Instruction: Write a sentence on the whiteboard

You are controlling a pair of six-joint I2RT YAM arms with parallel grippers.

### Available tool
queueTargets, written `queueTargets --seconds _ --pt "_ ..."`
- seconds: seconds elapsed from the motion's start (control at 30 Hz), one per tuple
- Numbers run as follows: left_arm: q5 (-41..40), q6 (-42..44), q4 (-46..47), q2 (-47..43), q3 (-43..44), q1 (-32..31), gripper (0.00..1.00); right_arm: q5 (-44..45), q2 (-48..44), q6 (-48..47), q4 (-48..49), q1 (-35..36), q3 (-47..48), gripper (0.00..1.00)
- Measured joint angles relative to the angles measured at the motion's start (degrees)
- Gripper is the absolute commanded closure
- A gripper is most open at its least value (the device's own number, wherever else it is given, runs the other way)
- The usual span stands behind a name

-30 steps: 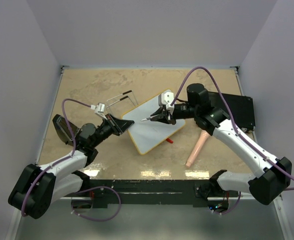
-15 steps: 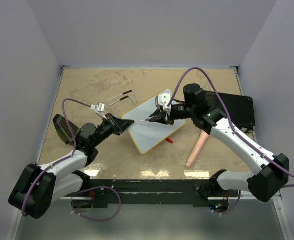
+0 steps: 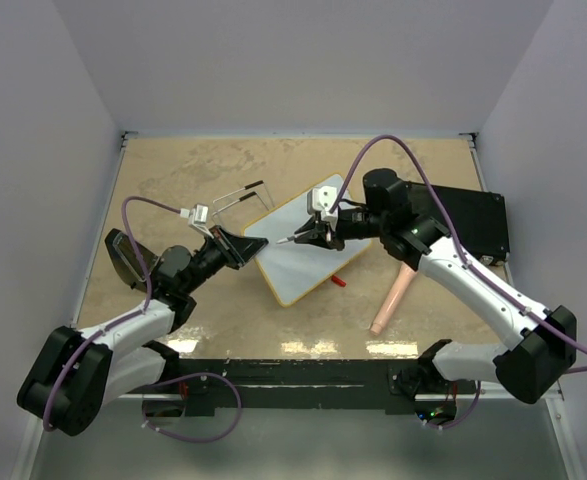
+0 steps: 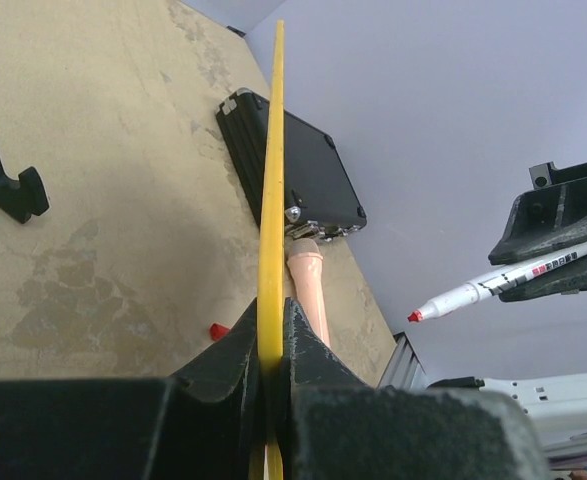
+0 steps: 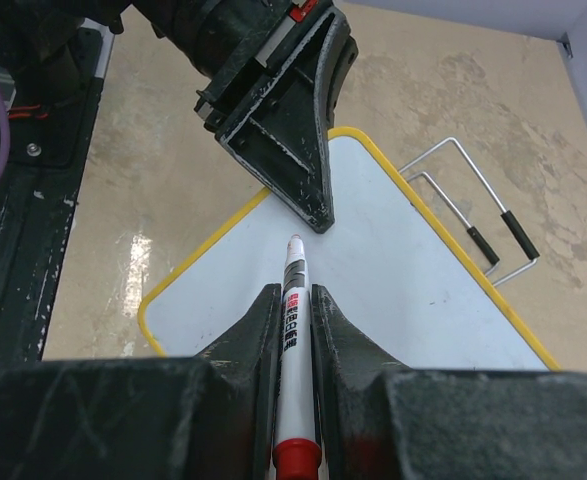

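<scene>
one whiteboard (image 3: 295, 272), one marker (image 5: 293, 330), one black case (image 3: 475, 222), one red cap (image 3: 339, 282).

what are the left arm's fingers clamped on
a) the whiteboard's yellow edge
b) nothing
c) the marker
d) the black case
a: in the left wrist view the left fingers pinch the yellow edge of the whiteboard, while the marker sits between the right fingers.

text: none legible | marker (image 5: 294, 295): red print; unreadable
</scene>
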Motion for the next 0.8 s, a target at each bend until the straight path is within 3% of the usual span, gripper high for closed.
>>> queueTargets --seconds 0.8 --pt "2.03 -0.98 3.54 1.77 0.13 0.00 1.00 9.14 3.87 6.97 6.08 0.79 -0.39 1.00"
